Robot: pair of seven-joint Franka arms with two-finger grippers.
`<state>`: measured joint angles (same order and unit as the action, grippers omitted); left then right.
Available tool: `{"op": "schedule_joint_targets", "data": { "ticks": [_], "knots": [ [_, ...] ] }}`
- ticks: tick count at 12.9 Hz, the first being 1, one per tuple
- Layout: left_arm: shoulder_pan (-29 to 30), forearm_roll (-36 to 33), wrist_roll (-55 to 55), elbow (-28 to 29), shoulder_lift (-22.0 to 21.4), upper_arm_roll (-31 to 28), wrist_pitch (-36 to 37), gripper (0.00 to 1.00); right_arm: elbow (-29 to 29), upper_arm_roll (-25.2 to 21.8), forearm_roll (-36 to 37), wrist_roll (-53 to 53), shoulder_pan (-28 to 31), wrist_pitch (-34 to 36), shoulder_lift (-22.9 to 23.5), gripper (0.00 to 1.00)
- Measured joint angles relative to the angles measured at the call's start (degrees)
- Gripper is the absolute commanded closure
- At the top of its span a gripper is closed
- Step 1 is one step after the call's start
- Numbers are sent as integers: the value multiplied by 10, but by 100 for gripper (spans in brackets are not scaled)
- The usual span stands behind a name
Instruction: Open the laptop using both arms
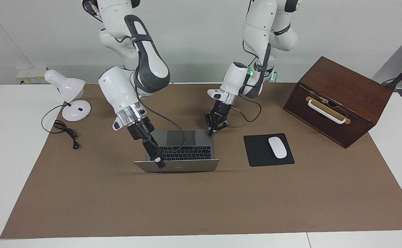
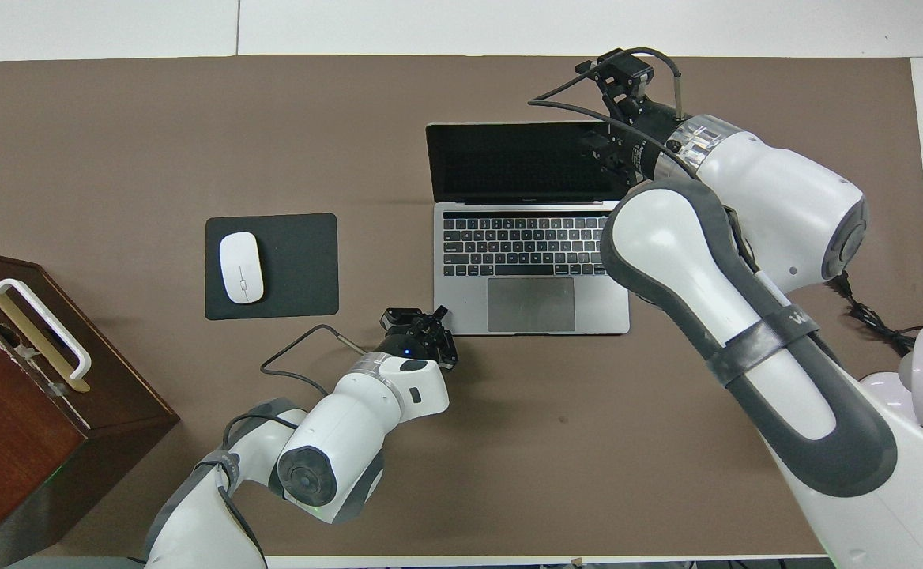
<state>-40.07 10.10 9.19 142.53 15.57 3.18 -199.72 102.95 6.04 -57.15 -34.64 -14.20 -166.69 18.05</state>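
**Laptop open, both grippers at its corners**

Here we see the laptop [image 1: 180,151] lying open near the middle of the table [image 1: 201,199], its lid tipped well back toward the edge away from the robots, keyboard and trackpad showing. Our left gripper [image 1: 210,131], clenched with fingertips together, presses on the base's corner nearest the robots, on the mouse pad [image 1: 268,150] side. Our right gripper [image 1: 158,162] sits at the lid's top corner toward the lamp [image 1: 69,96]; we cannot tell whether its fingers are parted.
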Motion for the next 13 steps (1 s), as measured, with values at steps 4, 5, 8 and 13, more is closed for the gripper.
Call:
{"op": "schedule_joint_targets", "data": {
  "ticks": [4, 5, 8, 13],
  "knots": [
    [0, 0, 0, 0, 0, 0, 0, 100, -22, 1, 0, -64, -5, 0, -32, 0],
    [0, 1, 0, 0, 0, 0, 0, 100, -24, 1, 0, -71, -5, -1, -47, 0],
    [0, 15, -1, 0, 0, 1, -2, 100, -42, -1, 3, -46, 0, -4, -95, 0],
    [4, 44, -1, -4, -18, -3, 20, 100, -145, -5, 97, 155, 69, 28, -92, 0]
  ]
}}
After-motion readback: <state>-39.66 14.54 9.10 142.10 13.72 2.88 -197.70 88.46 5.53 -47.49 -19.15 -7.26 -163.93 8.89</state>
